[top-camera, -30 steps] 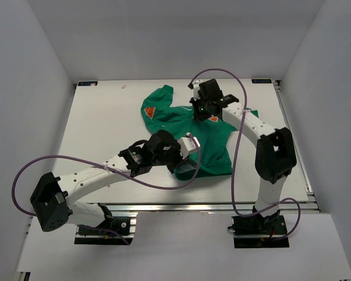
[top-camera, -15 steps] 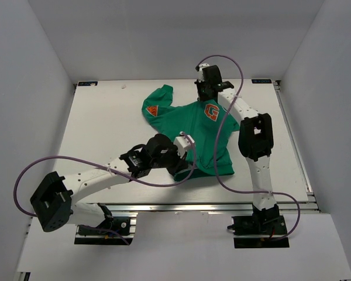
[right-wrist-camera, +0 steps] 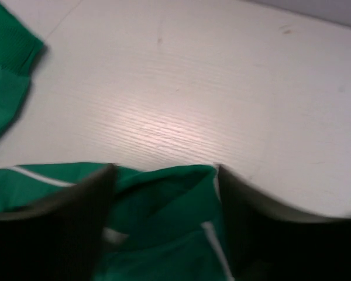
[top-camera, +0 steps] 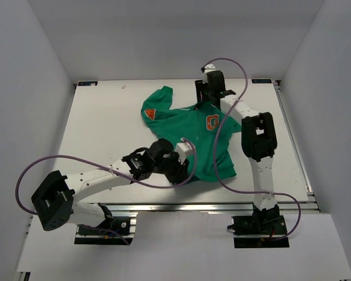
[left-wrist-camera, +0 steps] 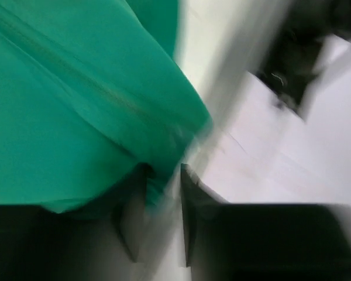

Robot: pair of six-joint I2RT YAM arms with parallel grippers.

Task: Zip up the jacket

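Note:
The green jacket (top-camera: 190, 132) lies spread on the white table (top-camera: 105, 123), its orange "G" badge (top-camera: 211, 122) facing up and an orange patch (top-camera: 150, 113) on the far-left sleeve. My left gripper (top-camera: 178, 168) is at the near hem. In the blurred left wrist view its jaws (left-wrist-camera: 164, 170) stand slightly parted, with the green hem edge (left-wrist-camera: 158, 186) just at their tips. My right gripper (top-camera: 206, 98) is at the far collar. Its fingers (right-wrist-camera: 164, 172) are wide apart, and the collar with white piping (right-wrist-camera: 213, 246) lies loose between them.
The right arm's purple cable (top-camera: 220, 153) hangs across the jacket's right side, and the left arm's cable (top-camera: 192, 157) loops over the hem. The metal rail (top-camera: 210, 206) runs along the near table edge. White walls close in on the left, back and right.
Both grippers were shut and now stand parted. The right gripper moved back along the jacket front to the collar. The left gripper slid toward the near edge at the hem.

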